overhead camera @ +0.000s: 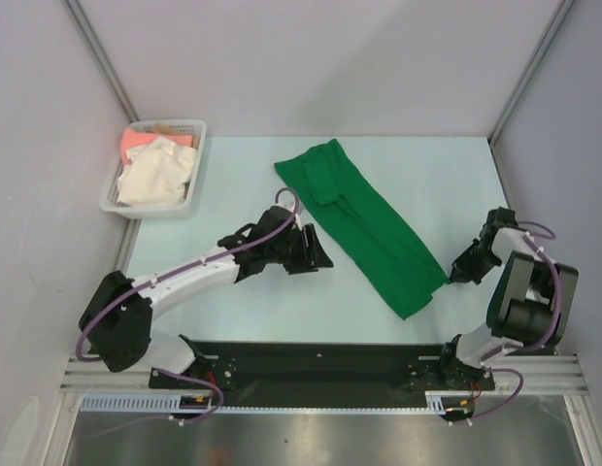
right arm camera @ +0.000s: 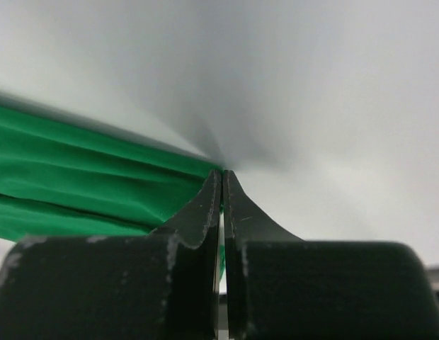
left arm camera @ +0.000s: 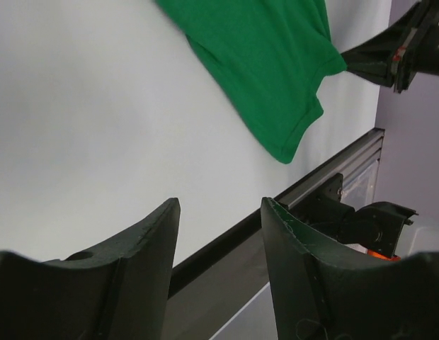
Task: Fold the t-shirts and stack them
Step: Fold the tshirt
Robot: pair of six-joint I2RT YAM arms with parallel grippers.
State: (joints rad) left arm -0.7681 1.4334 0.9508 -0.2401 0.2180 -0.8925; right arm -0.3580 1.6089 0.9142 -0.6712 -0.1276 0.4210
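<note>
A bright green t-shirt (overhead camera: 364, 223) lies folded into a long strip, running diagonally across the table's middle. My right gripper (overhead camera: 454, 275) is shut on its near right corner; in the right wrist view the jaws (right arm camera: 221, 173) are pressed together at the green cloth's (right arm camera: 85, 170) edge. My left gripper (overhead camera: 320, 254) is open and empty, just left of the strip. The left wrist view shows its fingers (left arm camera: 219, 212) apart over bare table, with the shirt's near end (left arm camera: 262, 57) beyond. A cream-white t-shirt (overhead camera: 155, 180) and a salmon-pink one (overhead camera: 141, 144) lie crumpled in the basket.
A white plastic lattice basket (overhead camera: 199, 131) stands at the table's far left corner. The black and metal rail (overhead camera: 320, 364) with the arm bases runs along the near edge. Grey walls enclose the table on three sides.
</note>
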